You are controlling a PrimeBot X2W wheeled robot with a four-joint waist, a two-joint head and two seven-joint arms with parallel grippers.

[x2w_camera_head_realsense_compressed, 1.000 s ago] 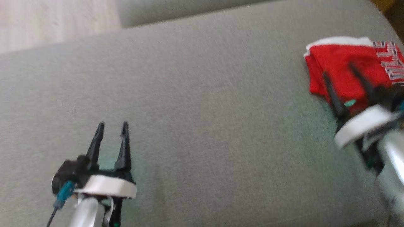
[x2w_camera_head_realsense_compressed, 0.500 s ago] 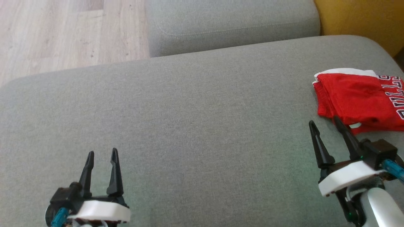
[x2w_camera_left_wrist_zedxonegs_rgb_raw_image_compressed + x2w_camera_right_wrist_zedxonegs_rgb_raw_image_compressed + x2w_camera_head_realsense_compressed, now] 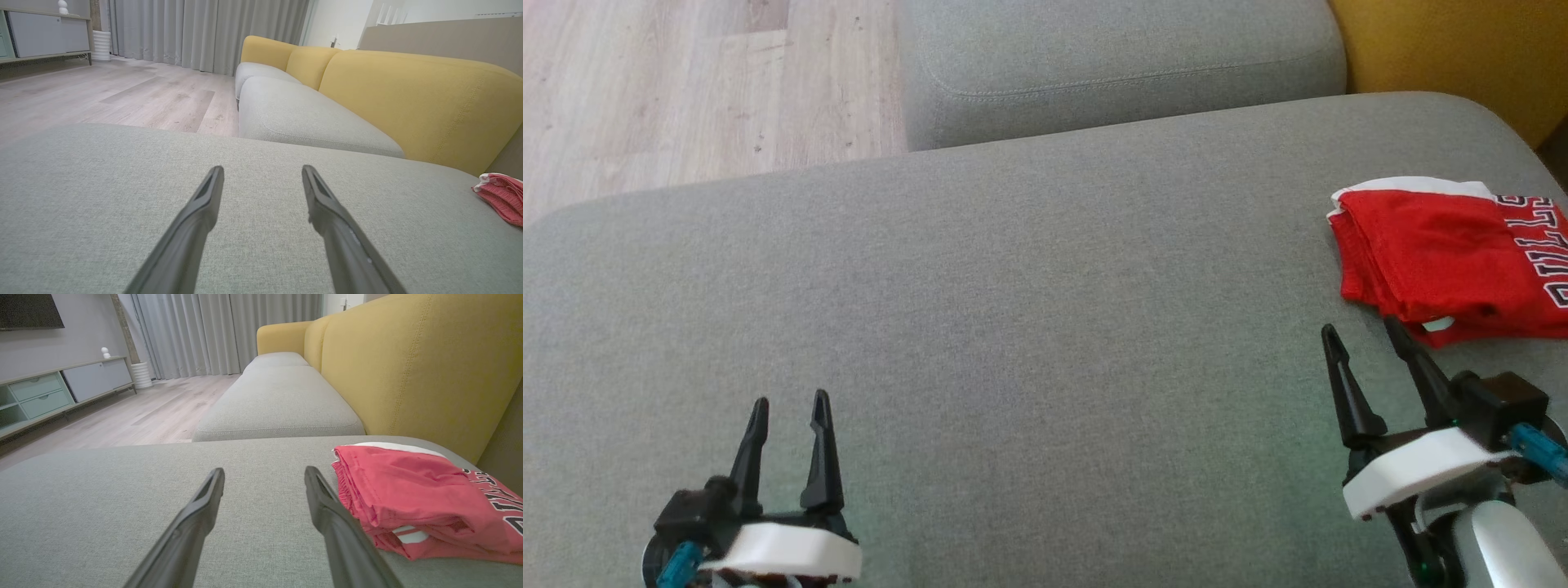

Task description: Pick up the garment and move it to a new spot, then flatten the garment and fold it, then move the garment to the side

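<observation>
The red fabric garment [image 3: 1437, 253] with white trim and lettering lies folded at the right end of the grey woven sofa cushion [image 3: 1045, 327], so the task looks essentially done. The left gripper [image 3: 791, 400] and right gripper [image 3: 1361, 327] both stand wide and empty. A second ago the right gripper's fingers overlapped the garment; now they sit just beside its near edge, clear of it.

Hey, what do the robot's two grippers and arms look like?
Both the left gripper and right gripper have two long, tapering black fingers on a white collar, beside a black block with a teal plug. The right forearm is glossy silver-white.
</observation>
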